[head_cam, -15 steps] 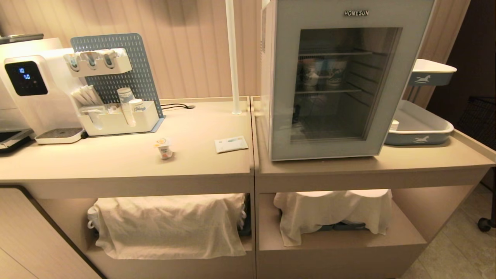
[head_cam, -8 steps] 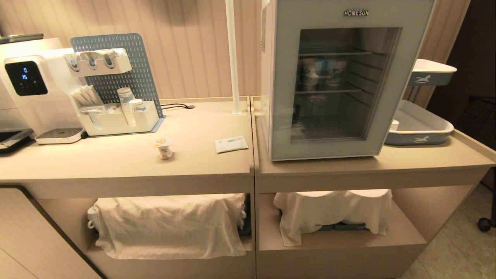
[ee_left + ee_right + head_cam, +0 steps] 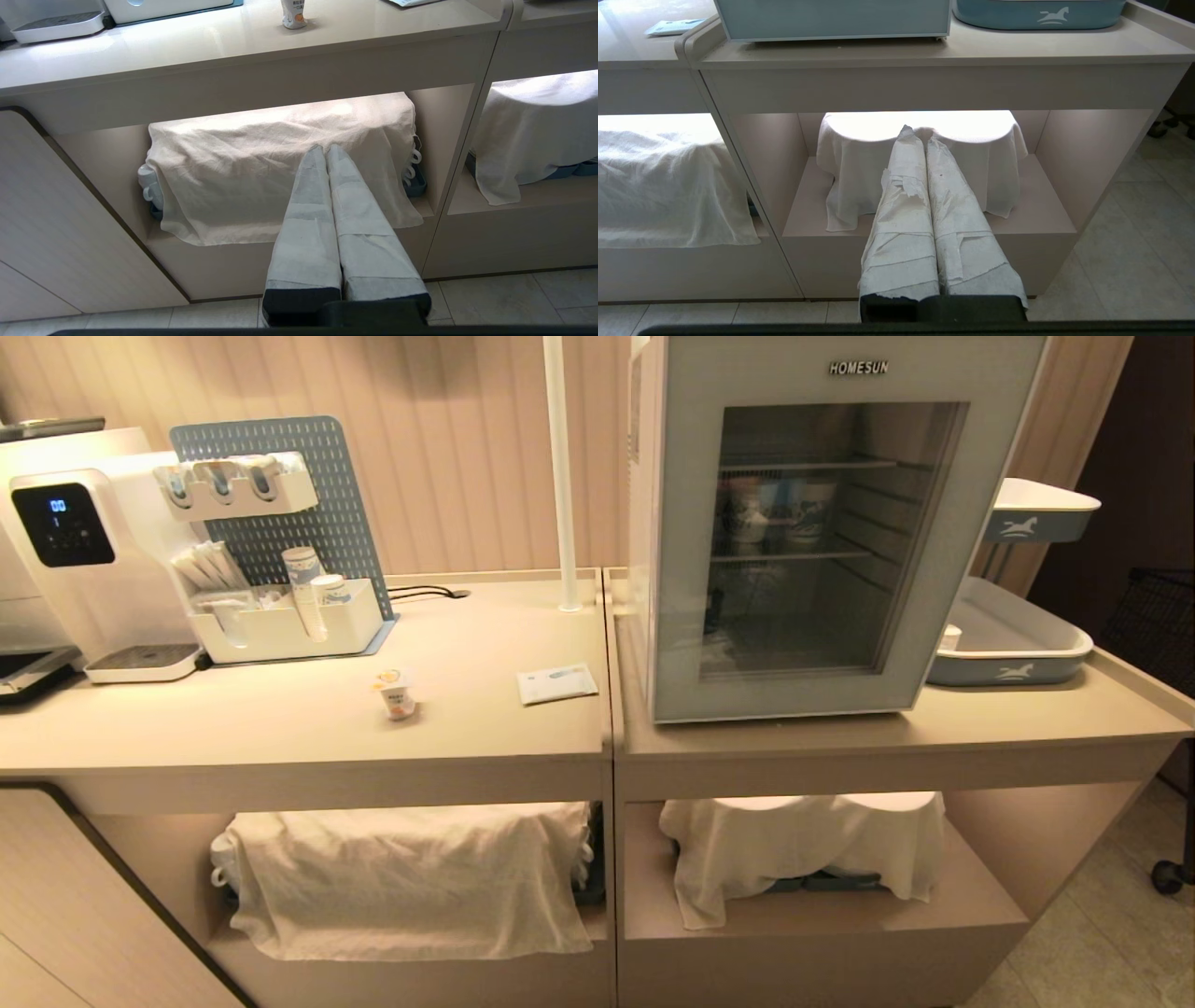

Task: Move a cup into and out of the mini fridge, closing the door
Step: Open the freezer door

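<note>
Both arms are idling low in front of the counter, left gripper (image 3: 325, 148) and right gripper (image 3: 916, 131) clenched on nothing. The cup (image 3: 396, 692) is standing on the countertop, well above the left fingers. The door (image 3: 822, 523) is sitting closed on the mini fridge (image 3: 644, 523), so open it first, then grasp the cup below its lid.

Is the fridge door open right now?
No, the pale grey-blue glass-windowed door sits shut flush against the boxy white mini fridge.

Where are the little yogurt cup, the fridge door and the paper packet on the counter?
cup (image 3: 398, 693), head view, on its labelled side.
door (image 3: 686, 551), head view, on its left frame.
paper packet (image 3: 556, 683), head view, on its flat top.
</note>
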Motion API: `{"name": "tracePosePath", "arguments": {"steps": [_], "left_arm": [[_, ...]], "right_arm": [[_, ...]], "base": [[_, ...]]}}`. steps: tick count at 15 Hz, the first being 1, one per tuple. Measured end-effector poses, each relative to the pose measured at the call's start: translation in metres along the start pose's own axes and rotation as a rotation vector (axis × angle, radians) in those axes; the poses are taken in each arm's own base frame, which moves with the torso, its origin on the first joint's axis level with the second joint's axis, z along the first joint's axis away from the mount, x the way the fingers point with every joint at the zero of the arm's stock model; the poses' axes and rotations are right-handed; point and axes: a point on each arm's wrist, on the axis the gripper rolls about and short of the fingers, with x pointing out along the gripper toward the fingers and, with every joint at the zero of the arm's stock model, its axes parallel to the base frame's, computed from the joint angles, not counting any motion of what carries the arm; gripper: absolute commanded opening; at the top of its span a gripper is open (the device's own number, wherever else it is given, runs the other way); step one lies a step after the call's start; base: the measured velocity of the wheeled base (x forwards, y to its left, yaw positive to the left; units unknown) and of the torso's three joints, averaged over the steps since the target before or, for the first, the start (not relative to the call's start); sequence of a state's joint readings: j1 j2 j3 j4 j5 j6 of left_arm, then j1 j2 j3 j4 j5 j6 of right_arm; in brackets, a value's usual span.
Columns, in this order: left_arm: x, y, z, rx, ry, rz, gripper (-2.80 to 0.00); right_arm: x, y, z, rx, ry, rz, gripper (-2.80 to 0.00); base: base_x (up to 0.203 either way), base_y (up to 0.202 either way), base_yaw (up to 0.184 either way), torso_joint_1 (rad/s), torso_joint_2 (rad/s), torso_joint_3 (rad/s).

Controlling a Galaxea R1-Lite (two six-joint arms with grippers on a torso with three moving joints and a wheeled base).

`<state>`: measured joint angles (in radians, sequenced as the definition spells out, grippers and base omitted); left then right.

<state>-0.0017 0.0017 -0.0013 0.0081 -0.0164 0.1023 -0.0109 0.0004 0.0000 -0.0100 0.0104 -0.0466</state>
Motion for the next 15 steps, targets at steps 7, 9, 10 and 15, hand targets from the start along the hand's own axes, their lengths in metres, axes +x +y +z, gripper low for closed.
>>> {"name": "tracePosePath", "arguments": {"steps": [7, 9, 10, 15], "left_arm": [[0.0000, 0.0000, 0.0000, -0.007, 0.001, 0.000, -2.80], [0.0000, 0.0000, 0.0000, -0.005, 0.001, 0.000, -2.80], [0.0000, 0.0000, 0.0000, -0.003, 0.001, 0.000, -2.80], [0.0000, 0.0000, 0.0000, -0.006, 0.001, 0.000, -2.80]], "right_arm": [[0.0000, 0.0001, 0.0000, -0.006, 0.000, 0.003, -2.80], [0.0000, 0.0000, 0.0000, -0.007, -0.001, 0.003, -2.80], [0.0000, 0.0001, 0.0000, -0.007, -0.001, 0.003, -2.80], [0.0000, 0.0001, 0.0000, -0.008, -0.001, 0.003, -2.80]], "base": [[0.000, -0.057, -0.003, 0.000, 0.00, 0.000], [0.000, -0.196, 0.001, 0.003, 0.00, 0.001], [0.000, -0.197, 0.000, 0.007, 0.00, 0.001], [0.000, -0.196, 0.001, 0.003, 0.00, 0.002]]}}
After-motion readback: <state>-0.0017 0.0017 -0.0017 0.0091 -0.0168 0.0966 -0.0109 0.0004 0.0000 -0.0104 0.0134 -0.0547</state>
